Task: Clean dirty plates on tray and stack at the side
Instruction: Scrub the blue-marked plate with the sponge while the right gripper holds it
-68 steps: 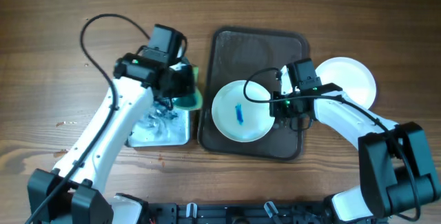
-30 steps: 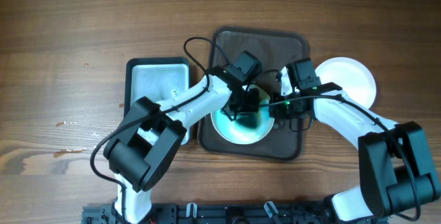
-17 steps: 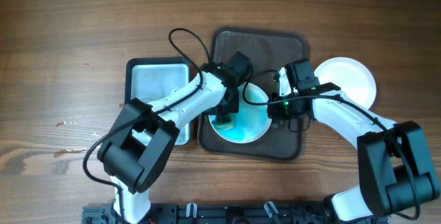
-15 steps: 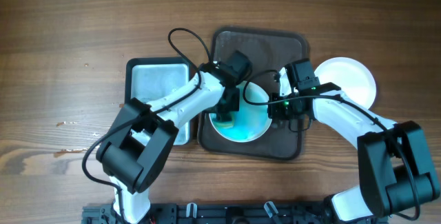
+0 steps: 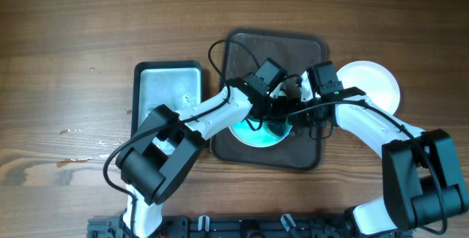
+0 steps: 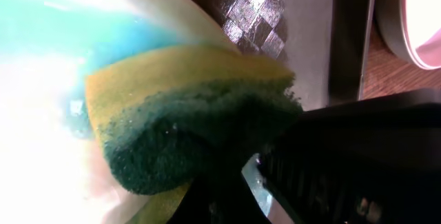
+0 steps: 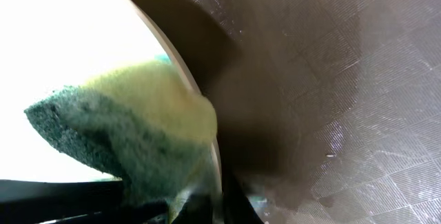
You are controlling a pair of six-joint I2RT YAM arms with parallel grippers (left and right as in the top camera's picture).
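One white plate (image 5: 253,130) lies on the dark brown tray (image 5: 275,42), its face covered by a teal-blue film. My left gripper (image 5: 276,107) is shut on a yellow-and-green sponge (image 6: 186,107), pressing it on the right part of this plate (image 6: 41,120). My right gripper (image 5: 302,115) is shut on the plate's right rim (image 7: 180,72), right beside the sponge (image 7: 124,138). A second, plain white plate (image 5: 372,84) rests on the table to the right of the tray; its edge (image 6: 417,17) shows in the left wrist view.
A smaller pale tray (image 5: 167,91) with a dark rim sits left of the brown tray. The two arms crowd together over the brown tray's right half (image 7: 344,79). Bare wooden table (image 5: 73,33) surrounds everything.
My left arm came from the pale tray onto the plate, then swept the sponge from its left side to its right. The blue smear spread into a teal film. The right arm stayed put.
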